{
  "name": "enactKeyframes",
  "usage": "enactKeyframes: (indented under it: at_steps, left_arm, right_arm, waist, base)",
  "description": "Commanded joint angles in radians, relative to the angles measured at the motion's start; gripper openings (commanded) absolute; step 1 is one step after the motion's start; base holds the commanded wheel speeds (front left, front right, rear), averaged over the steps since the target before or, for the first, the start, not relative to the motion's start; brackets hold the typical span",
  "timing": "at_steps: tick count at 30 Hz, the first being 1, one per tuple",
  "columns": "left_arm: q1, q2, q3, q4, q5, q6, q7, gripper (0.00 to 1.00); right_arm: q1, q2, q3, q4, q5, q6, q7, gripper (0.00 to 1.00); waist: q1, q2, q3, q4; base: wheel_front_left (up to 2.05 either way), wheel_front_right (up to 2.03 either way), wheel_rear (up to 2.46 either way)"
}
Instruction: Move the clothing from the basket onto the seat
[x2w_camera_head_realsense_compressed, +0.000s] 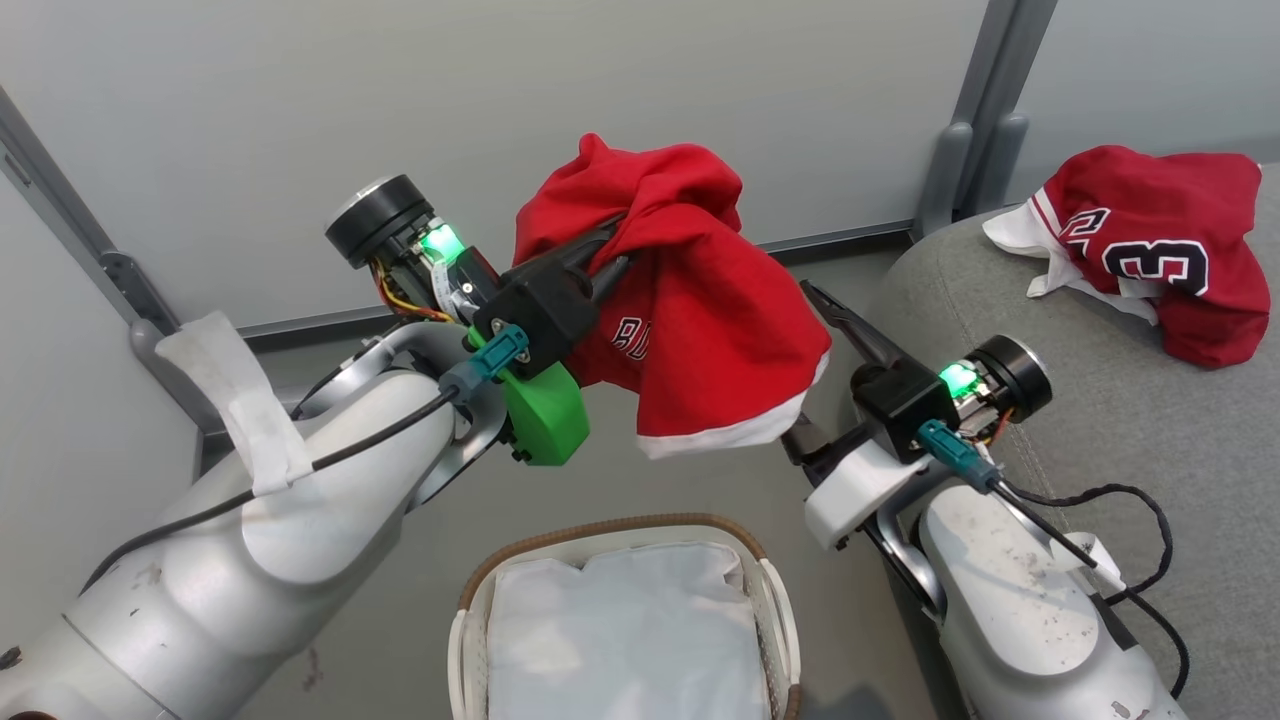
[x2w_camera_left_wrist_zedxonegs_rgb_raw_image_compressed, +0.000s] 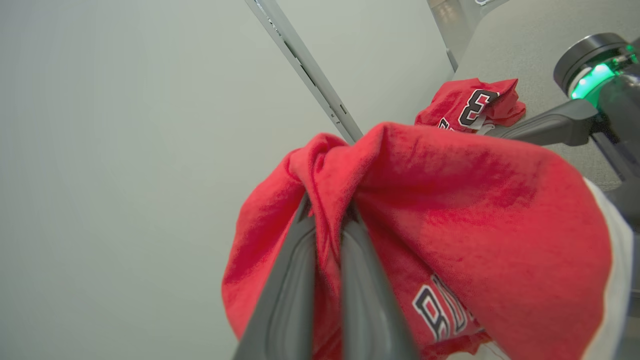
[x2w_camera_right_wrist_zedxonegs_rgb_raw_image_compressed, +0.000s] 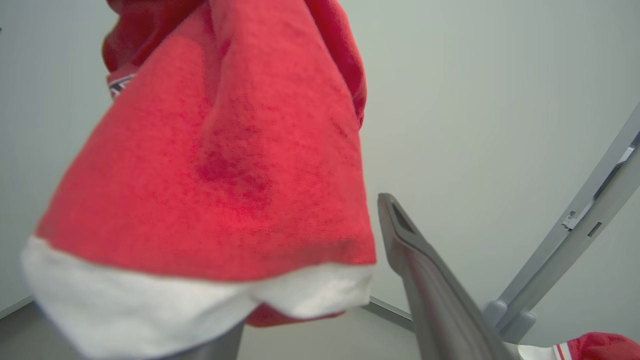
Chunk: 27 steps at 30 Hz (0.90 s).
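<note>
Mid-carry, left gripper (x2w_camera_head_realsense_compressed: 612, 258) clamped on the lettered red garment (x2w_camera_head_realsense_compressed: 700, 330) draped past its fingertips, right gripper (x2w_camera_head_realsense_compressed: 808, 370) spread wide just beside it, basket (x2w_camera_head_realsense_compressed: 620, 525) below; next, likely closing the right gripper on the same garment, still held over the basket.

Left pincer (x2w_camera_head_realsense_compressed: 612, 252) clamps a red garment (x2w_camera_head_realsense_compressed: 710, 340) above the basket (x2w_camera_head_realsense_compressed: 620, 523); numbered jersey (x2w_camera_head_realsense_compressed: 1190, 210) lies on the seat (x2w_camera_head_realsense_compressed: 1000, 310).
</note>
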Motion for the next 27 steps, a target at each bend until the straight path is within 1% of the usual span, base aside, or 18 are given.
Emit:
enactKeyframes:
  at_steps: [1, 2, 3, 4, 6, 13, 19, 20, 21, 22, 23, 27]
  left_arm:
    - [0.015, 0.001, -0.004, -0.004, -0.007, 0.001, -0.002, 0.0]
    - [0.018, 0.0, -0.006, -0.004, -0.008, 0.001, -0.002, 0.0]
    - [0.022, -0.001, -0.006, -0.004, -0.01, 0.002, -0.003, 0.0]
    - [0.025, -0.001, -0.007, -0.004, -0.013, 0.004, -0.005, 0.0]
    - [0.035, 0.0, -0.007, -0.002, -0.021, 0.008, -0.009, 0.0]
    - [0.073, 0.008, -0.002, 0.024, -0.047, 0.02, -0.03, 0.0]
    - [0.115, -0.007, 0.009, 0.039, -0.072, 0.038, -0.068, 0.01]
    - [0.123, -0.01, 0.012, 0.042, -0.079, 0.042, -0.074, 0.14]
    - [0.133, -0.014, 0.016, 0.044, -0.084, 0.048, -0.082, 0.42]
    - [0.142, -0.018, 0.019, 0.046, -0.089, 0.05, -0.089, 0.82]
    - [0.154, -0.022, 0.025, 0.05, -0.096, 0.055, -0.096, 1.0]
    - [0.204, -0.04, 0.046, 0.066, -0.114, 0.072, -0.113, 1.0]
  right_arm:
    - [-0.012, -0.003, 0.018, 0.003, 0.015, -0.001, -0.002, 1.0]
    - [-0.017, -0.003, 0.026, 0.003, 0.02, -0.001, -0.002, 1.0]
    - [-0.02, -0.004, 0.035, 0.0, 0.025, -0.001, -0.002, 0.51]
    - [-0.021, -0.004, 0.04, -0.003, 0.03, -0.001, -0.002, 0.31]
    - [-0.021, -0.004, 0.048, -0.011, 0.037, -0.001, -0.002, 0.0]
    - [-0.001, -0.003, 0.049, -0.045, 0.052, -0.001, -0.002, 0.0]
    - [0.011, -0.003, 0.035, -0.08, 0.061, -0.001, -0.002, 0.0]
    - [0.014, -0.003, 0.033, -0.085, 0.061, -0.001, -0.002, 0.0]
    - [0.016, -0.003, 0.029, -0.091, 0.061, -0.001, -0.002, 0.0]
    - [0.018, -0.003, 0.027, -0.095, 0.062, -0.001, -0.002, 0.0]
    - [0.02, -0.003, 0.022, -0.1, 0.061, -0.001, -0.002, 0.0]
    - [0.028, -0.003, 0.001, -0.118, 0.054, -0.001, -0.002, 0.0]
  waist:
    - [0.0001, 0.0, -0.001, 0.002]
    - [0.0001, 0.0, -0.001, 0.002]
    - [0.0001, 0.0, -0.002, 0.003]
    - [0.0001, 0.0, -0.002, 0.003]
    - [0.0001, 0.0, -0.003, 0.004]
    - [0.0001, 0.0, -0.004, 0.002]
    - [0.0001, 0.0, -0.007, 0.001]
    - [0.0001, 0.0, -0.007, 0.002]
    - [0.0001, 0.0, -0.007, 0.001]
    - [0.0001, 0.0, -0.007, 0.001]
    - [0.0001, 0.0, -0.007, 0.001]
    - [0.0001, 0.0, -0.005, 0.003]
  base:
    - [0.0, 0.0, 0.0]
    - [0.0, 0.0, 0.0]
    - [0.0, 0.0, 0.0]
    - [0.0, 0.0, 0.0]
    - [0.0, 0.0, 0.0]
    - [0.0, 0.0, 0.0]
    - [0.0, 0.0, 0.0]
    - [0.0, 0.0, 0.0]
    - [0.0, 0.0, 0.0]
    - [0.0, 0.0, 0.0]
    - [0.0, 0.0, 0.0]
    - [0.0, 0.0, 0.0]
